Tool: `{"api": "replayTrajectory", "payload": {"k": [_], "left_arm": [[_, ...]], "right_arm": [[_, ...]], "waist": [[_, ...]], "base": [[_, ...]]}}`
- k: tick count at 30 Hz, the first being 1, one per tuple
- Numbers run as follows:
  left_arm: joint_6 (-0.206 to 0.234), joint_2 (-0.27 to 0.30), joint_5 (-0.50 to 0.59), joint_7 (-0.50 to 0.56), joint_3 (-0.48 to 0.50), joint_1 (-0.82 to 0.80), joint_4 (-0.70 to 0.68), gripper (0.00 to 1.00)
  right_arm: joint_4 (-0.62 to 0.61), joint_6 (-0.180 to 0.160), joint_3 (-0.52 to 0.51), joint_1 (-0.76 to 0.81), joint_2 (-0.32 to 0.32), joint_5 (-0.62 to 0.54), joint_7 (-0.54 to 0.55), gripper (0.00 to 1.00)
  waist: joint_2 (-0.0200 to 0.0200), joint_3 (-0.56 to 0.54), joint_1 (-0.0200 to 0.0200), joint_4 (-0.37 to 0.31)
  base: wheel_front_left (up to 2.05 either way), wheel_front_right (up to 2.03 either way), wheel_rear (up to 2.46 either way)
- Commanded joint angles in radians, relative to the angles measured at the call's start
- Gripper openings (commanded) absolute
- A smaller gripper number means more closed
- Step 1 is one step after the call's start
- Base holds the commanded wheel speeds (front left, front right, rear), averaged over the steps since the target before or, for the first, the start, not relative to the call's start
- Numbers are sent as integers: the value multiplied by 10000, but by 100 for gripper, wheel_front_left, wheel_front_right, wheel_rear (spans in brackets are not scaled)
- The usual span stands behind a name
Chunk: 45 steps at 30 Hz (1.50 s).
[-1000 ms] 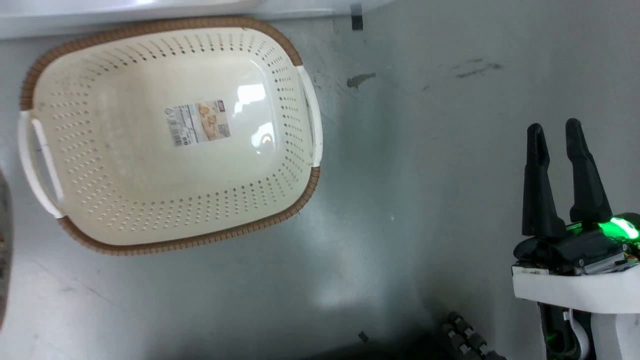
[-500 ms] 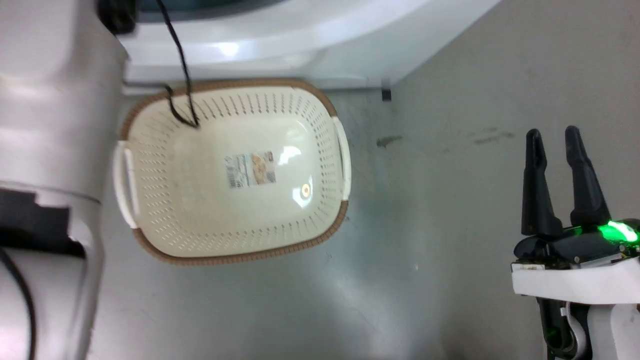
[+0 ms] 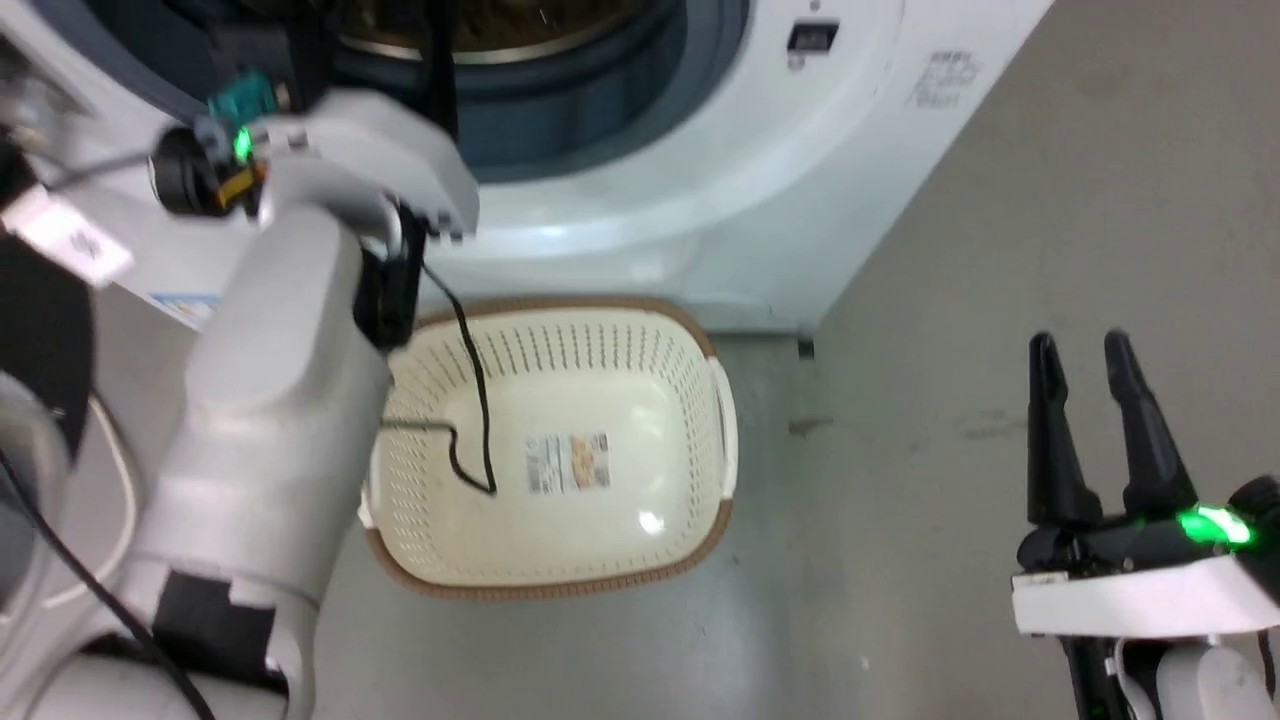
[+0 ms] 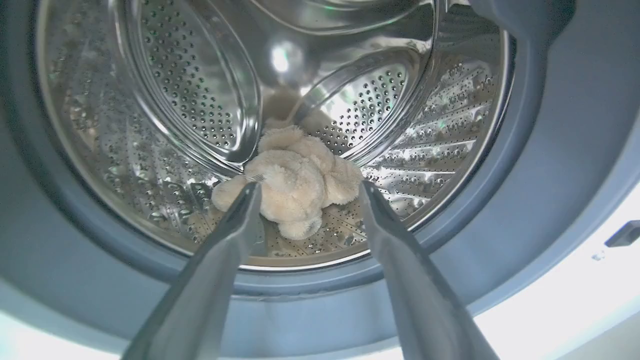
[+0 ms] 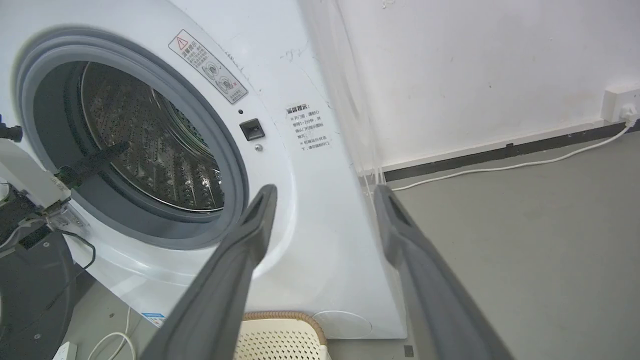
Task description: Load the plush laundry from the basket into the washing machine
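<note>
Head view: the basket (image 3: 600,560) sits empty on the floor before the washer (image 3: 800,150). My right tool (image 3: 1082,345) hangs spread, holding nothing.

Left wrist view: my left tool (image 4: 310,187) is spread wide at the porthole, pinching nothing. The plush (image 4: 300,167) lies on the bottom of the drum (image 4: 175,100).

Right wrist view: the porthole stands open.

I judge the loading done. Next I should draw my left arm out without snagging the rubber ring.

Plush laundry (image 4: 295,187): fluffy beige-cream bundle of rounded lumps, lying low in the drum (image 4: 190,100).
Basket (image 3: 560,590): cream, perforated, brown rim, upright just before the machine.
Washing machine (image 3: 760,180): white front-loader, grey-ringed porthole open.
</note>
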Motion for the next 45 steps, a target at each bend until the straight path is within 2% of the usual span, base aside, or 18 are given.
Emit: {"api": "replayTrajectory", "payload": {"k": [1, 12, 17, 19, 24, 35, 45], "left_arm": [[-18, -43, -61, -53, 86, 472, -173, 100], [-81, 165, -87, -54, 347, 2792, -1307, 100], [-56, 369, -254, -54, 648, 4039, -2187, 100], [84, 432, -346, -53, 718, 5020, -2880, 100], [261, 483, -457, 86, 693, 6029, -3791, 100], [966, 790, -504, 360, 799, 7995, -5547, 100], [957, 1210, -624, 710, 662, 9505, -6847, 100]], "right_arm": [[86, 8, -40, 173, -6, -107, -40, 100], [651, 8, -100, 918, -6, -628, 32, 100], [931, 8, -129, 1273, -6, -627, 114, 100], [1049, 8, -164, 1561, -6, -652, 171, 100], [1081, 8, -275, 1825, -6, -623, 219, 100], [1271, 8, -280, 2105, -6, -598, 178, 100], [1464, 8, -335, 2264, -6, -553, 80, 100]], "waist": [[-1, -803, 3, 252], [-1, -2575, 3, 470], [-1, -3285, 3, 556], [-1, -3726, 3, 664], [-1, -4018, 3, 837], [-1, -4275, 3, 898], [-1, -4360, 3, 862]], "base": [[0, 0, 0], [0, 0, 0], [0, 0, 0], [0, 0, 0], [0, 0, 0], [0, 0, 0], [0, 0, 0]]}}
